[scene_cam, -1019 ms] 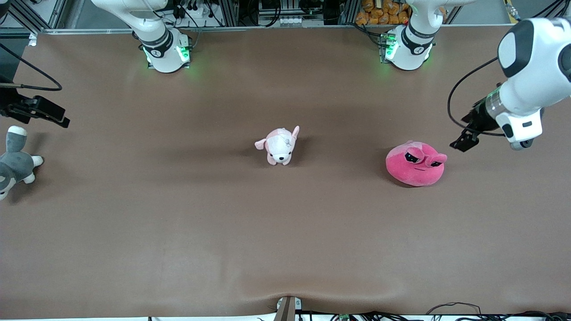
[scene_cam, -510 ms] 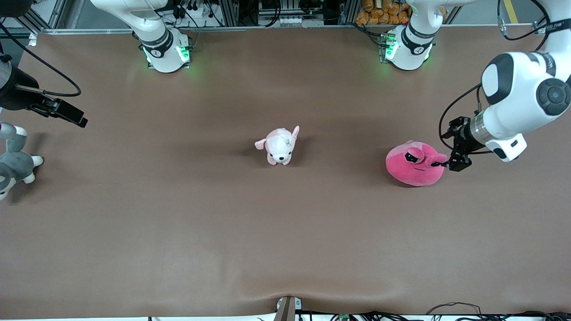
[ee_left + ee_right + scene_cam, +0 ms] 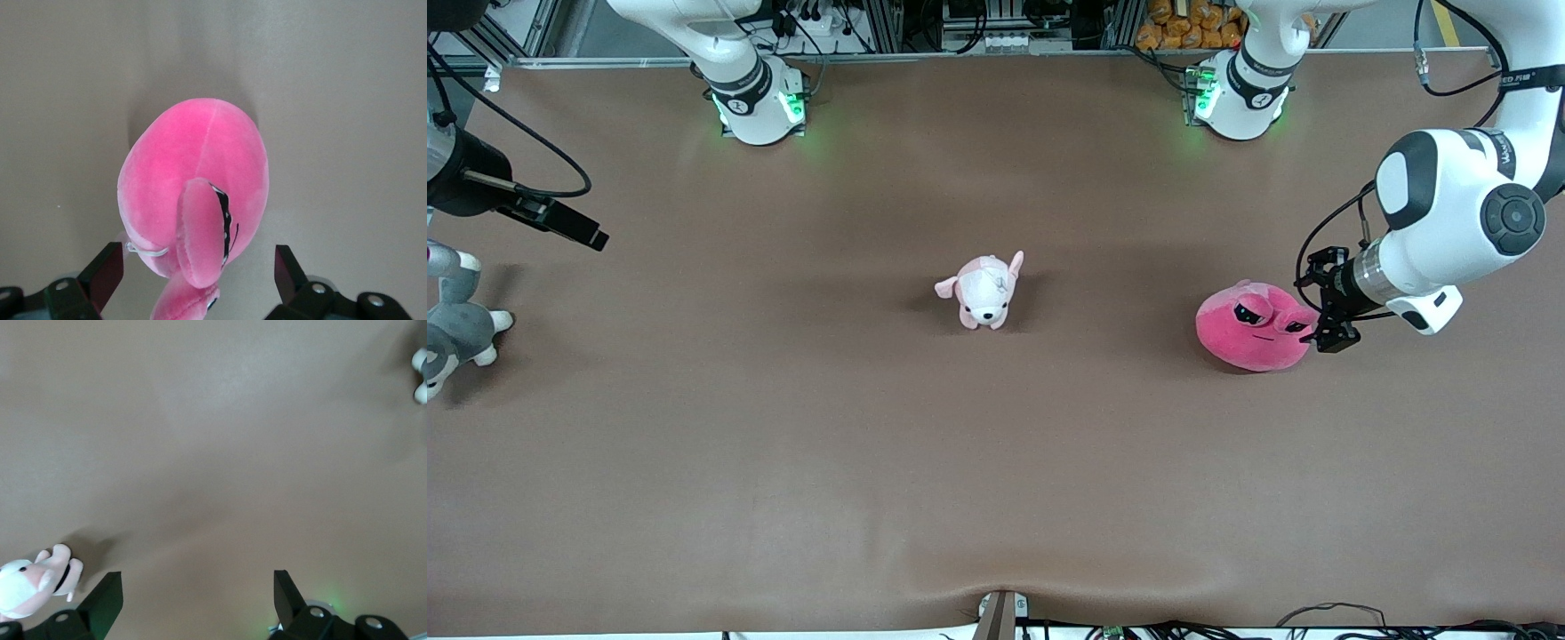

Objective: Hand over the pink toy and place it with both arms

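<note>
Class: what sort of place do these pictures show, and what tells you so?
Probably a robotics lab bench. Two white arms are bolted to a brown table, with cables and metal framing along its edge. The left gripper is open at the pink toy; the right gripper waits, open.

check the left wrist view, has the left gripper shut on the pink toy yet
No, the left gripper is open, its fingers apart on either side of the pink toy.

bare table (image 3: pixel 1120 444) around pink toy (image 3: pixel 1249 333)
</note>
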Available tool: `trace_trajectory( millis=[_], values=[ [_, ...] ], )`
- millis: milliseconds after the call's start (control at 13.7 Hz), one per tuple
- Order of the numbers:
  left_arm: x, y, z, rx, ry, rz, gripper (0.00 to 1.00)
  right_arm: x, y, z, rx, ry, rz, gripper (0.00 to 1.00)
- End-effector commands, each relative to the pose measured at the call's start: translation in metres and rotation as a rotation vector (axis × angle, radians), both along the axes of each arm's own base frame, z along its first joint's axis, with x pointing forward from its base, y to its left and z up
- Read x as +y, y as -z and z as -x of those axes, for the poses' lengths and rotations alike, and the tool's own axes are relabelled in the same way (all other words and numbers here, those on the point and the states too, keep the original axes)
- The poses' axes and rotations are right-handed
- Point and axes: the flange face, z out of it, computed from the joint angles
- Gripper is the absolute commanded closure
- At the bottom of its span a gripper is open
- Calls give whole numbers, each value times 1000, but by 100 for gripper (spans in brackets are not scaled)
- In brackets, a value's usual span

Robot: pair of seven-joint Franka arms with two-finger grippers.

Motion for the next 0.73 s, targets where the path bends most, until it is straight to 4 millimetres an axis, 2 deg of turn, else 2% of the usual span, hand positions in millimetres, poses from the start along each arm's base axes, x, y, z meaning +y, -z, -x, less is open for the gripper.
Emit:
trace_trajectory(
  millis=[0, 218, 291, 437, 510, 655],
  values=[
    [9, 4, -3, -9, -42, 13, 0, 9, -4, 0, 12, 85, -27, 0],
    [8, 14, -6, 0, -61, 36, 0, 34, -1, 7, 68, 176, -42, 0],
    [8, 16, -7, 2, -68, 42, 5, 44, -2, 9, 76, 221, -47, 0],
    [9, 21, -9, 9, -89, 64, 27, 75, -5, 13, 95, 324, -66, 0],
    [11, 21, -10, 6, -106, 78, 32, 88, -5, 15, 111, 382, -86, 0],
    [11, 23, -11, 3, -119, 92, 47, 97, -5, 17, 132, 442, -97, 0]
  ],
)
